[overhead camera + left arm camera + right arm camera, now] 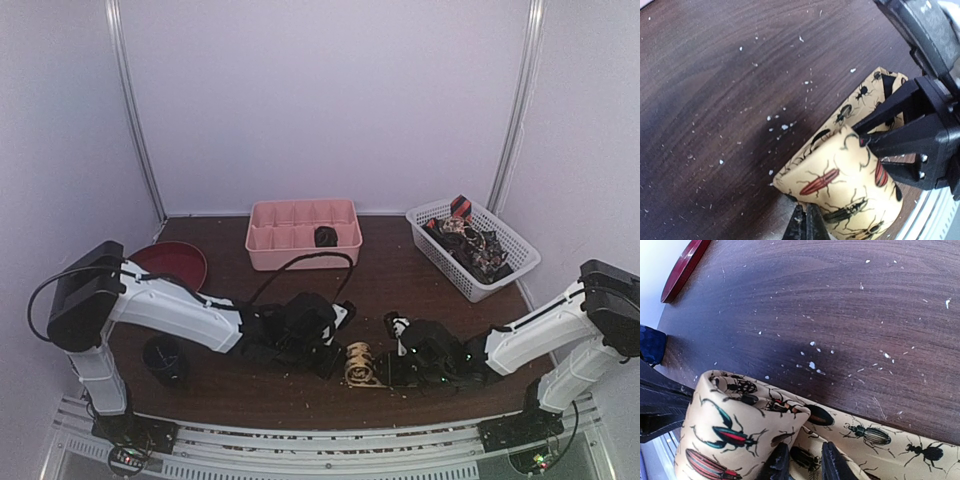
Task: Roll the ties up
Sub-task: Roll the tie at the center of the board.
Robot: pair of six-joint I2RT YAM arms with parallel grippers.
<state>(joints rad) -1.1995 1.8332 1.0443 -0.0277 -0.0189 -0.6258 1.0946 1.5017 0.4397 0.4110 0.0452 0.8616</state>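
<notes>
Both my jaws at the part-rolled tan tie point(840, 195).
My left gripper point(803, 220) is closed tight against the roll's edge; whether it pinches cloth, I cannot tell. My right gripper point(805, 450) stands narrow, tie cloth clamped between its fingers.

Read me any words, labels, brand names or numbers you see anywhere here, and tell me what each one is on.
No text can be read in any view.
Tan tie: printed beetles only, no lettering.
Pink tray and white basket: no labels visible.
Ties in the basket: too small to tell.
</notes>
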